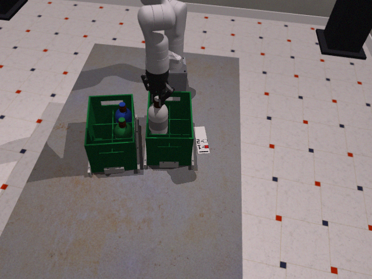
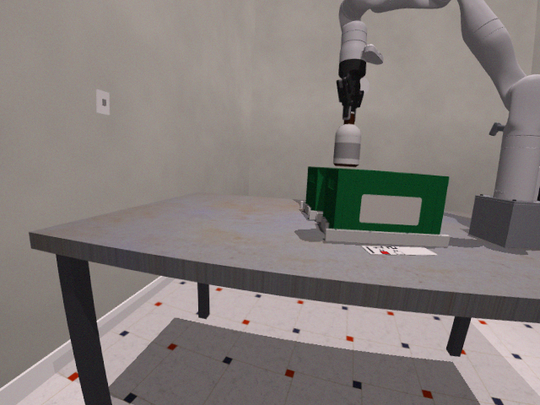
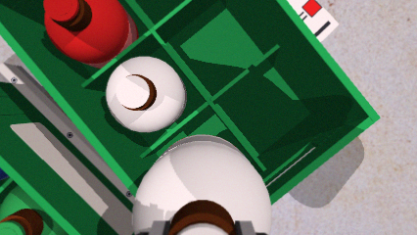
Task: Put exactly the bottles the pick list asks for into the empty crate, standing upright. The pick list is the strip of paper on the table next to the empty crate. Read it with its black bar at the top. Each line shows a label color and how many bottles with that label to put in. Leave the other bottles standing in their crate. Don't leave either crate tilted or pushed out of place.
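My gripper (image 1: 160, 101) (image 2: 348, 116) (image 3: 203, 228) is shut on the neck of a white bottle (image 1: 158, 120) (image 2: 347, 150) (image 3: 202, 168). It hangs upright, its base above the rim of the right crate (image 1: 170, 153) (image 2: 392, 183). In the wrist view a second white bottle (image 3: 168, 105) and a red bottle (image 3: 100, 36) stand in adjoining cells of that crate. The left crate (image 1: 112, 162) holds a blue bottle (image 1: 122, 115) and a green bottle (image 1: 122, 131) (image 3: 20, 200). The pick list (image 1: 200, 132) (image 2: 420, 251) shows red 1, white 2.
The two crates stand side by side with a narrow gap, each between pale brackets on the table (image 1: 120, 225) (image 2: 196, 230). Inside the right crate, green dividers (image 3: 188, 73) separate the cells. The robot's base (image 1: 179, 79) (image 2: 501, 222) is behind that crate in the top view.
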Controlling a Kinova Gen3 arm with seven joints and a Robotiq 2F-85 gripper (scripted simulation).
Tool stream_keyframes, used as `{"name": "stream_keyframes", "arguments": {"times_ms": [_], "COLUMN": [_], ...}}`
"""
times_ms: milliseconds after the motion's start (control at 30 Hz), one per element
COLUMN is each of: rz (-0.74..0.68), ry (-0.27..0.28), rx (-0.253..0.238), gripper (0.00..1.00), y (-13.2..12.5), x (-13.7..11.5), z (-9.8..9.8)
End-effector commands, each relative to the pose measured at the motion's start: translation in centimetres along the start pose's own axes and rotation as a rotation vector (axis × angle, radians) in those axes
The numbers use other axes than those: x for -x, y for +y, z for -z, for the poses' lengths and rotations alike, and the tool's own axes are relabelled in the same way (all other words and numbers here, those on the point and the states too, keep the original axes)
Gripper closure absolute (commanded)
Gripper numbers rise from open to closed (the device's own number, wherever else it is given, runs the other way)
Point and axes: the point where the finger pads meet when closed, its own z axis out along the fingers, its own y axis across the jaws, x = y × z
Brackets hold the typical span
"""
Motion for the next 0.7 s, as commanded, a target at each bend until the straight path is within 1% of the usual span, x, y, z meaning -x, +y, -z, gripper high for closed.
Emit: {"name": "stream_keyframes", "arguments": {"times_ms": [0,667], "rz": [0.000,0.000], "ry": [-0.002,-0.002], "rx": [0.001,0.001], "gripper": [0.90,0.90], "y": [0.0,0.0], "x": [0.0,0.0], "z": [-0.1,-1.9]}}
